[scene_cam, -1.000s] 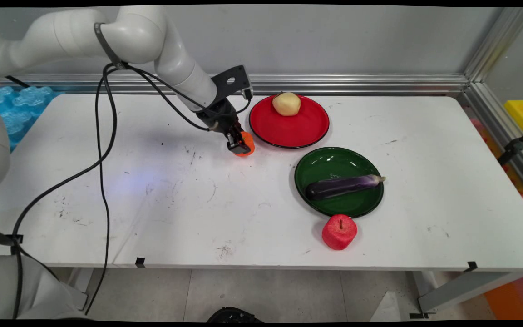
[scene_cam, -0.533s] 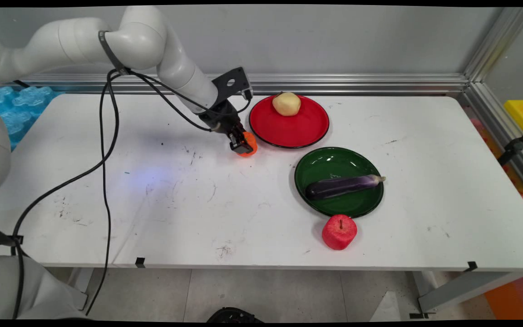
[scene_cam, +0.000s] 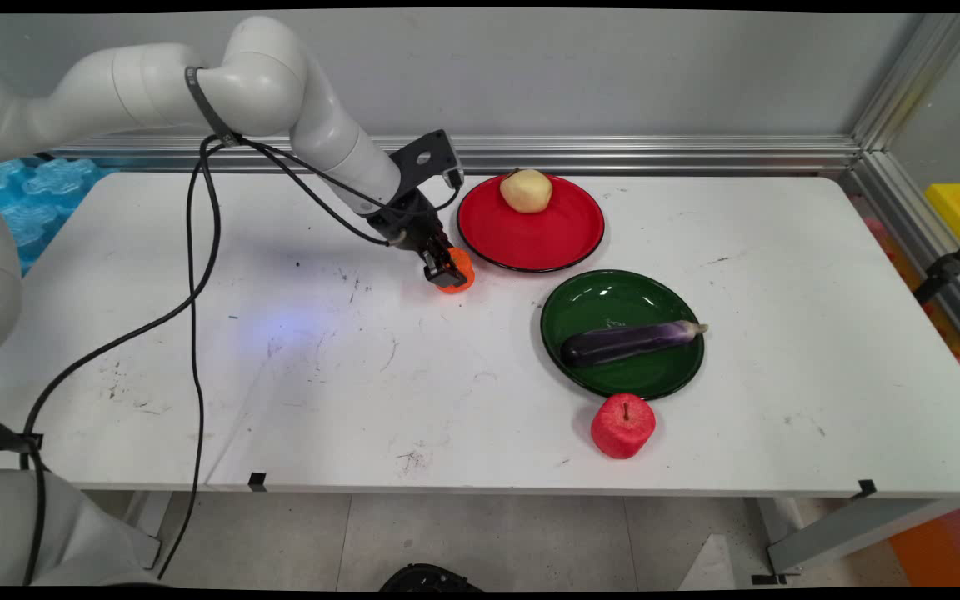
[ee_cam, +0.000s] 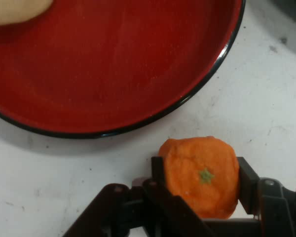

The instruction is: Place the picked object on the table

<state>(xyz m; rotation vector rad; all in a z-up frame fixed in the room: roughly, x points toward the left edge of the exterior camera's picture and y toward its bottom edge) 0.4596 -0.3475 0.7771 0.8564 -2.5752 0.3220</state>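
Note:
My gripper [scene_cam: 447, 273] [ee_cam: 201, 175] is shut on an orange fruit [scene_cam: 461, 268] [ee_cam: 200, 175], low over the table just left of the red plate [scene_cam: 563, 237] [ee_cam: 138, 74]. In the hand view the two fingers [ee_cam: 246, 180] press the orange from both sides, its green stem mark facing the camera. A yellowish potato-like fruit [scene_cam: 526, 190] [ee_cam: 15, 10] lies at the far side of the red plate.
A green plate [scene_cam: 613, 292] with a purple eggplant [scene_cam: 630, 342] on it sits right of centre. A red apple [scene_cam: 622, 426] stands on the table just in front of it. Black cables [scene_cam: 192, 317] hang from the arm at the left.
The gripper with the orange has shifted slightly right, toward the red plate's rim. The plates, eggplant and apple have not moved.

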